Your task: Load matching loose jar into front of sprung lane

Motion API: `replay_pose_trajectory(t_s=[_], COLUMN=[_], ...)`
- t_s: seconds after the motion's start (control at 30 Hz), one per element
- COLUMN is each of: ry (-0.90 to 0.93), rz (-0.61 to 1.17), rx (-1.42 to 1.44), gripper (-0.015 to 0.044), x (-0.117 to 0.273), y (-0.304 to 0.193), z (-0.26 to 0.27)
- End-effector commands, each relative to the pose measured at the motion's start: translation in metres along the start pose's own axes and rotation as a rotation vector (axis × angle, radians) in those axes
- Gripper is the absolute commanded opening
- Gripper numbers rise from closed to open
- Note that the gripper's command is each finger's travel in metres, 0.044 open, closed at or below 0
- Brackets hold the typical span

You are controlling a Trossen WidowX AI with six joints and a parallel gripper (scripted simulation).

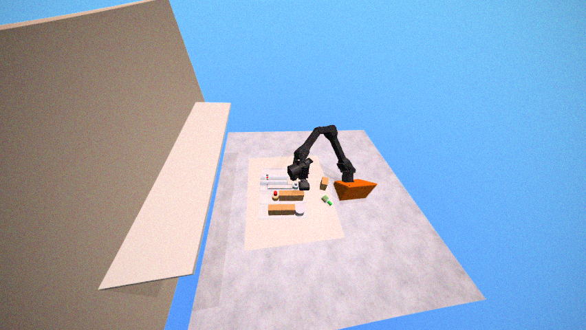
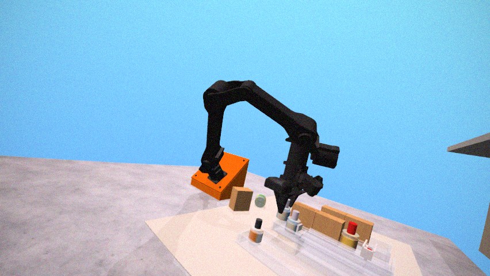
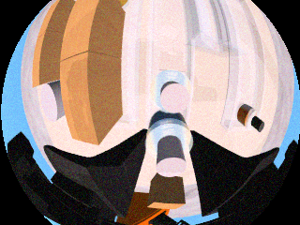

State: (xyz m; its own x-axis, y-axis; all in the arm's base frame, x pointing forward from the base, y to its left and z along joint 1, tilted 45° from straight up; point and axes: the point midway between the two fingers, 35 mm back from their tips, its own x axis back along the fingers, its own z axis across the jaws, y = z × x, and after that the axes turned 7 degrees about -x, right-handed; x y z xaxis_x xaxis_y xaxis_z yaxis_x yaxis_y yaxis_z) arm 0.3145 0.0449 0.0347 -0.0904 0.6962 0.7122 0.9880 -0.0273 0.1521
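My gripper [image 1: 303, 186] [image 2: 286, 207] [image 3: 168, 134] points down at the front end of the clear sprung lane [image 2: 276, 226]. It is shut on a pale blue-and-white jar with a light cap [image 2: 282, 215] [image 3: 171, 166]. The matching jar [image 1: 295, 185] [image 2: 293, 225] [image 3: 174, 97] stands upright in the lane, directly behind the held one. The two jars are close together; I cannot tell whether they touch. The held jar's base is hidden, so its contact with the lane floor cannot be told. The pusher plate behind the lane jar is hard to make out.
Brown boxes [image 1: 291, 195] [image 2: 329, 224] [image 3: 91, 70] stand in a row beside the lane. An orange jar with a black cap [image 2: 256, 235] [image 3: 245, 114] is on the other side. A green jar [image 1: 324, 199] [image 2: 260, 200] lies in front, near a single brown box [image 1: 324, 183] [image 2: 241, 199].
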Motion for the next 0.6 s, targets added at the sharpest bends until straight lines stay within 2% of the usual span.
replay_pose_trajectory(t_s=[0.0,0.57], ry=[0.002,0.002], rz=[-0.027,-0.027], rx=[-0.011,-0.011], gripper=[0.0000,0.0000], x=[0.0040,0.0071], y=[0.0103,0.0160], z=[0.0006,0.0010])
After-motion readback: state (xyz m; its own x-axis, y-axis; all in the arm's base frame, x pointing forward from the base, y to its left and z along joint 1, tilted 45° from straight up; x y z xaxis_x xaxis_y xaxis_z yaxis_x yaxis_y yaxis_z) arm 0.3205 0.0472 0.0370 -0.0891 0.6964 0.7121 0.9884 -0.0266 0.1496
